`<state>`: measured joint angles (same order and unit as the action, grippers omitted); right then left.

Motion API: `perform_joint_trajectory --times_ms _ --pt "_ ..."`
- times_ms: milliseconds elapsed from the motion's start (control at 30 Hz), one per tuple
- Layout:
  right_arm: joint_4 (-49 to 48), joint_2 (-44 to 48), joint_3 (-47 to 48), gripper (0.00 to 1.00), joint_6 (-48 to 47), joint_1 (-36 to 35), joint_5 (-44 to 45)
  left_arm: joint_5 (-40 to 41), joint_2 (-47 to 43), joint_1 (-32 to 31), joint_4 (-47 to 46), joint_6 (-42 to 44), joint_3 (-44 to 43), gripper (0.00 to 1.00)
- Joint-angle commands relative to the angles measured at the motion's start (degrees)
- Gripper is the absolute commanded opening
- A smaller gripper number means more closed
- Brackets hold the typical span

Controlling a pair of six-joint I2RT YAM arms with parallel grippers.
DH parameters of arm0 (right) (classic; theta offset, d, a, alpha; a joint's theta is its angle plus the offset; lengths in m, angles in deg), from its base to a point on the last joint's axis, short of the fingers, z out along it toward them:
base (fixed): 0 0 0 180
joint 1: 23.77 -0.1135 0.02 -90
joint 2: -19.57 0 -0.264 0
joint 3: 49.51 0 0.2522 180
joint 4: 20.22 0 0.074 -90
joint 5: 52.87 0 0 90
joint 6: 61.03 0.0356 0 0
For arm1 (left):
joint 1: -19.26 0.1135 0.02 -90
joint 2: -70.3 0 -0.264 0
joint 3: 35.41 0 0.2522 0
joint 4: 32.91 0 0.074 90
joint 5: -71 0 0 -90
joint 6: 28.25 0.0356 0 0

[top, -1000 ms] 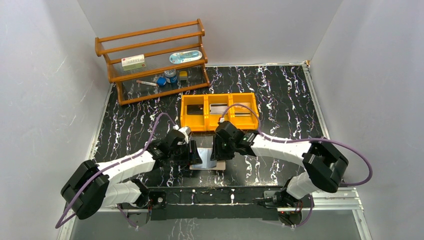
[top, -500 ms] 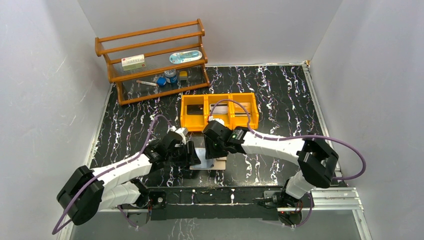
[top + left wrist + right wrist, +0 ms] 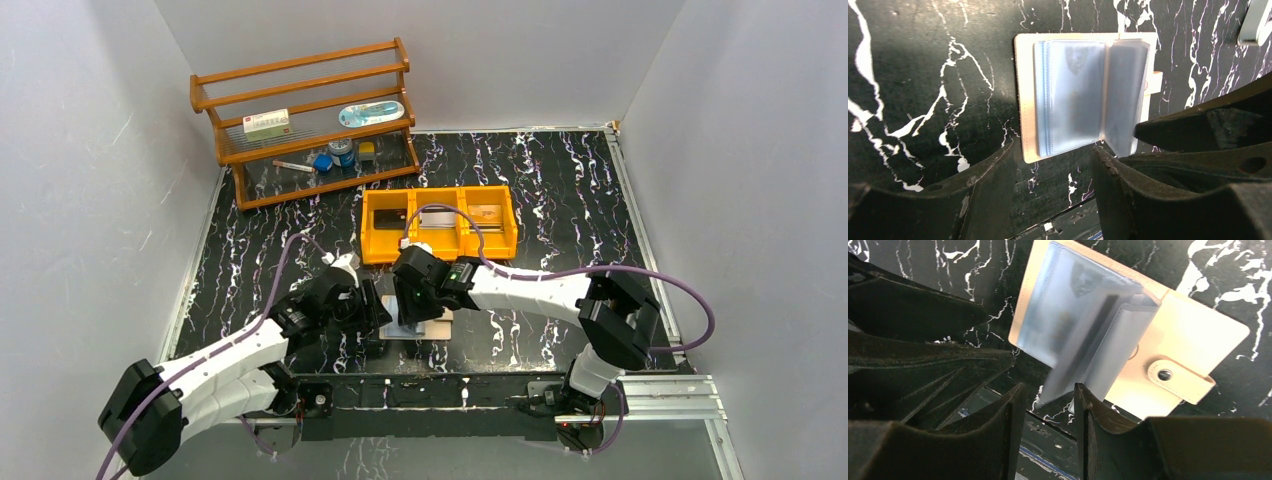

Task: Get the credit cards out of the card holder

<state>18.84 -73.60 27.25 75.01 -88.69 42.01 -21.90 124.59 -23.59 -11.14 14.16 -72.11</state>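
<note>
The card holder (image 3: 432,324) lies open on the table, tan cover (image 3: 1182,329) down, with pale blue pocket leaves (image 3: 1073,95). One leaf (image 3: 1108,347) stands up from the crease. Its lower corner reaches the gap of my right gripper (image 3: 1048,390), whose jaws stand apart on either side without pinching it. My left gripper (image 3: 1054,159) is open and empty just off the holder's near edge. A dim shape shows through the top pocket (image 3: 1083,281); I cannot tell if it is a card. Credit cards (image 3: 440,222) lie in the yellow bin.
The yellow three-compartment bin (image 3: 438,248) stands just behind the holder. A wooden rack (image 3: 305,120) with small items is at the back left. Grey walls close in both sides. The two grippers (image 3: 390,308) sit close together over the holder.
My right gripper has moved left over the holder and its jaws have widened a little. The left arm has drawn back toward the near left. One pocket leaf now stands lifted.
</note>
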Motion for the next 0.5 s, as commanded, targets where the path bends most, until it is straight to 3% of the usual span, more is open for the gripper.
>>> perform_joint_trajectory --times_ms 0,200,467 --pt "-3.74 -1.02 2.03 0.49 -0.27 -0.28 -2.26 4.98 -3.82 0.14 5.11 -2.98 0.77 0.53" --pt "-4.78 -1.18 0.06 0.51 -0.25 -0.21 -0.57 7.22 -7.43 0.14 8.06 -4.26 1.15 0.53" --pt "3.15 1.02 -4.42 0.48 2.34 0.85 11.76 6.39 -8.14 0.14 8.42 -3.55 0.64 0.54"
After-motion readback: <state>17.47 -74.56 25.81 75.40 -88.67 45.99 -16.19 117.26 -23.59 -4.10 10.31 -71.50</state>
